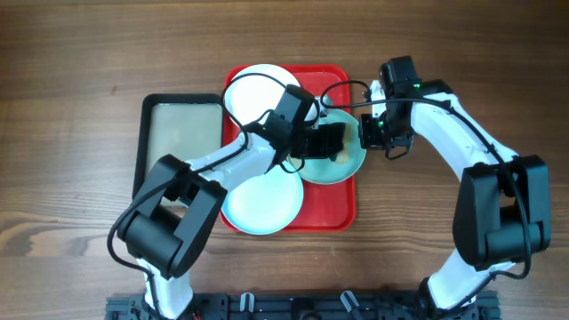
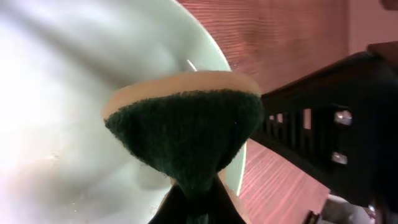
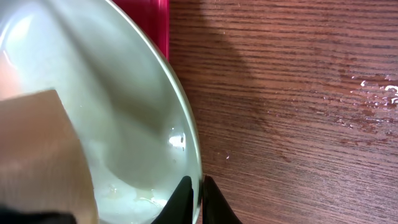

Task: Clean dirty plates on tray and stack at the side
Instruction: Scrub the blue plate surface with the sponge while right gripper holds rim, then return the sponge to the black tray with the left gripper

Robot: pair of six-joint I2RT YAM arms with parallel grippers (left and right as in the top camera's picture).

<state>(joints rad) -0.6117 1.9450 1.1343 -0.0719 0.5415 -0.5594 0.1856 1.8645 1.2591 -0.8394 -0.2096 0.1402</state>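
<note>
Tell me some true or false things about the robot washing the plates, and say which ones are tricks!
1. The left gripper holds a sponge with a dark green side. True.
2. The right gripper is pinching the rim of the pale green plate. True.
3. The tray under the plates is blue. False: it is bright red.
4. The white plate sits at the far end of the tray. True.
5. The smaller dark-rimmed tray is full of plates. False: no plate lies in it.
</note>
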